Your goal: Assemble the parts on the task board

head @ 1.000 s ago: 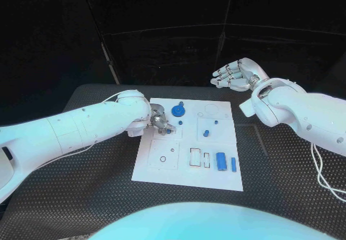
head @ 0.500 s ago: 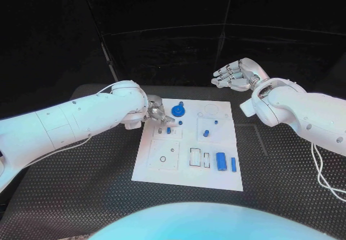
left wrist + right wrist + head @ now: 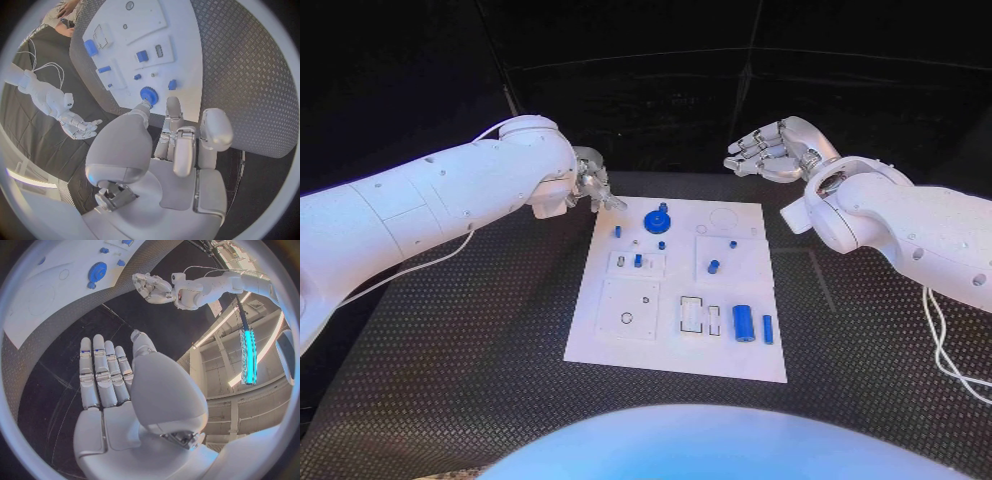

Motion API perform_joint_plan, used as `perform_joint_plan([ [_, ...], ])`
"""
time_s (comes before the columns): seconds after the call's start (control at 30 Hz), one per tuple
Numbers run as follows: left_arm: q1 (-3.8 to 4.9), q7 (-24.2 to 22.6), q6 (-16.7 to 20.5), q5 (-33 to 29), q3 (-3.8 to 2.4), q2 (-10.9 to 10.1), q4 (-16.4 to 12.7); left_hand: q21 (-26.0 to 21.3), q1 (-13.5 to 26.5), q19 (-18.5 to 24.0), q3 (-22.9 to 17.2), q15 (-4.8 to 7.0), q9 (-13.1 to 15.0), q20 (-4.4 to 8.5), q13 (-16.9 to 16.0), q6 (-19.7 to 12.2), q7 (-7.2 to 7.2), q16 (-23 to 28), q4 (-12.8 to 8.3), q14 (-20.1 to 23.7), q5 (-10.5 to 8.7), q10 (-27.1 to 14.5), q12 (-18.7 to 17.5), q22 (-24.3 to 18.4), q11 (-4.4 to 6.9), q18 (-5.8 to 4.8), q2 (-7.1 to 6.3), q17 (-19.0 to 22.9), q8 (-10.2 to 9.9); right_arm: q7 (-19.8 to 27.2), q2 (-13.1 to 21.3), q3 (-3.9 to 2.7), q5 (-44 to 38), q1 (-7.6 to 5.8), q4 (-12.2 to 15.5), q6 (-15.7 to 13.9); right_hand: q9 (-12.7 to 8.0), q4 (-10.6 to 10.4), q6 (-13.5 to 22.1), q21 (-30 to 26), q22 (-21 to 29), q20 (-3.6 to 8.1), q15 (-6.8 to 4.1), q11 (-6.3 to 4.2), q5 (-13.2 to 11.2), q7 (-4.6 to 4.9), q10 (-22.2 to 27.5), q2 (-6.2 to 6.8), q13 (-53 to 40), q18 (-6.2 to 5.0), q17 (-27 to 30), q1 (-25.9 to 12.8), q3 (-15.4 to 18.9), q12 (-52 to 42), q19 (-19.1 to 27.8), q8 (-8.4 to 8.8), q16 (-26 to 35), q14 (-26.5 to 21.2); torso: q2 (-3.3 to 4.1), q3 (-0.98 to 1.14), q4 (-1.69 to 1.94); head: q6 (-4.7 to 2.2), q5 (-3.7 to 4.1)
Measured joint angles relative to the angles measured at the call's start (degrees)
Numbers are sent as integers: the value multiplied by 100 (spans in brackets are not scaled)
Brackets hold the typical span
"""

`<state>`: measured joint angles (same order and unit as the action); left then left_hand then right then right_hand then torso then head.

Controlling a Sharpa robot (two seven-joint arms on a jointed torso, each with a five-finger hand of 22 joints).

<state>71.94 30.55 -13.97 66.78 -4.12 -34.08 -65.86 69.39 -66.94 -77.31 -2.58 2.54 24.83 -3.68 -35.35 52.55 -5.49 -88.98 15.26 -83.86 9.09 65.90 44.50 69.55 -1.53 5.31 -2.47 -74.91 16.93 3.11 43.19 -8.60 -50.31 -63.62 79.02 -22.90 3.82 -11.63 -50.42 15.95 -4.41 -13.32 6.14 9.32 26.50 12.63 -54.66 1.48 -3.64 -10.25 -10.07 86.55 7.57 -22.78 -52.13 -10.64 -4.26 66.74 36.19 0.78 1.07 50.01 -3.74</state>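
1. Left hand raised past the board's far left corner, fingers loosely apart, holding nothing.
2. White task board flat mid-table; carrying a round blue disc, several small blue pegs, and two blue cylinders lying by its right edge.
3. Tiniest pieces too small to count.
4. Right hand held beyond the far right corner, fingers side by side, empty.
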Motion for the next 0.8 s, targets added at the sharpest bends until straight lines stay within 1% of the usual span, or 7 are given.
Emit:
perform_joint_plan([
  [0.13, 71, -24, -3, -75, 24, 149, 298, 0, -100, 0, 128, 0, -42, 0, 5, 149, 30, 0, 36, 0, 0, 46, 35, 7, 46, 0, -39, 0, -1, -1, -9, 6, 2, 0, -7, 5, 0, 0, 0, -15, 2, 0, 0, 0, 0, 0, 0, 0, 0, 0, 6, 0, 0, 0, 0, 0, 23, 0, 9, -1, -12, 0, -16],
  [0.2, 90, -39, -23, -114, 41, 216, 431, 0, -109, -9, 223, 0, -46, -9, -47, 248, 22, 0, 82, 0, 0, 80, 149, 50, 71, 0, -47, 0, 41, -2, -10, 9, 3, 0, -9, 7, 0, 0, 0, -26, 8, 0, 0, 0, 0, 0, 0, 0, 0, 0, 10, 0, 0, 0, 0, 0, 27, 0, 14, -2, -15, 0, -21],
  [0.37, 99, -58, -112, -183, 98, 382, 699, 89, -109, -111, 429, 0, -4, 6, -655, 372, 54, -40, 138, 0, 0, 326, 772, 157, 76, 0, -47, 0, 213, -3, -23, 16, 5, 0, -14, 11, 0, 0, 0, -26, 8, 0, 0, 0, 0, 0, 0, 0, 0, 0, 9, 0, 0, 0, 0, 0, 27, 0, 21, -7, -15, 0, -21],
  [0.47, 99, -61, -174, -207, 130, 481, 837, 111, -52, -116, 527, 0, 21, 11, -787, 379, 47, -40, 150, 0, -40, 332, 921, 192, 82, 0, 10, 0, 259, -3, -34, 19, 6, 0, -15, 15, 0, 0, 0, -26, 8, 0, 0, 0, 0, 0, 0, 0, 0, 0, 9, 0, 0, 0, 0, 0, 27, 0, 24, -7, -15, 0, -38],
  [0.53, 99, -61, -226, -209, 145, 554, 935, 111, -40, -116, 575, 0, 26, 11, -814, 379, 47, -40, 151, 0, -50, 332, 938, 191, 82, 0, 22, 0, 261, -3, -41, 20, 6, 1, -15, 17, 0, 0, 0, -26, 8, 0, 0, 0, 0, 0, 0, 0, 0, 0, 9, 0, 0, 0, 0, 0, 27, 0, 24, -7, -15, 0, -41],
  [0.67, 88, -61, -319, -158, 162, 655, 1071, 111, 35, -151, 734, 0, 44, 14, -892, 378, 47, -40, 148, 0, -285, 331, 1061, 206, 82, 0, 97, 0, 317, -4, -45, 21, 7, 1, -15, 23, 0, 0, 0, -26, 7, 0, 0, 0, 0, 0, 0, 0, 0, 0, 9, 0, 0, 0, 0, 0, 27, 0, 27, -7, -18, 0, -49],
  [0.8, 69, -57, -400, -88, 174, 745, 1188, 113, 35, -155, 746, 1, 45, 10, -974, 378, 47, -67, 148, 0, -328, 331, 1137, 228, 82, 0, 97, 0, 324, -4, -50, 22, 8, 1, -15, 27, 0, 0, 0, -26, 7, -6, 0, 0, 17, 0, 0, 0, 0, 0, 9, 0, 0, 0, -6, 0, 27, 0, 26, -7, -20, 0, -53],
])
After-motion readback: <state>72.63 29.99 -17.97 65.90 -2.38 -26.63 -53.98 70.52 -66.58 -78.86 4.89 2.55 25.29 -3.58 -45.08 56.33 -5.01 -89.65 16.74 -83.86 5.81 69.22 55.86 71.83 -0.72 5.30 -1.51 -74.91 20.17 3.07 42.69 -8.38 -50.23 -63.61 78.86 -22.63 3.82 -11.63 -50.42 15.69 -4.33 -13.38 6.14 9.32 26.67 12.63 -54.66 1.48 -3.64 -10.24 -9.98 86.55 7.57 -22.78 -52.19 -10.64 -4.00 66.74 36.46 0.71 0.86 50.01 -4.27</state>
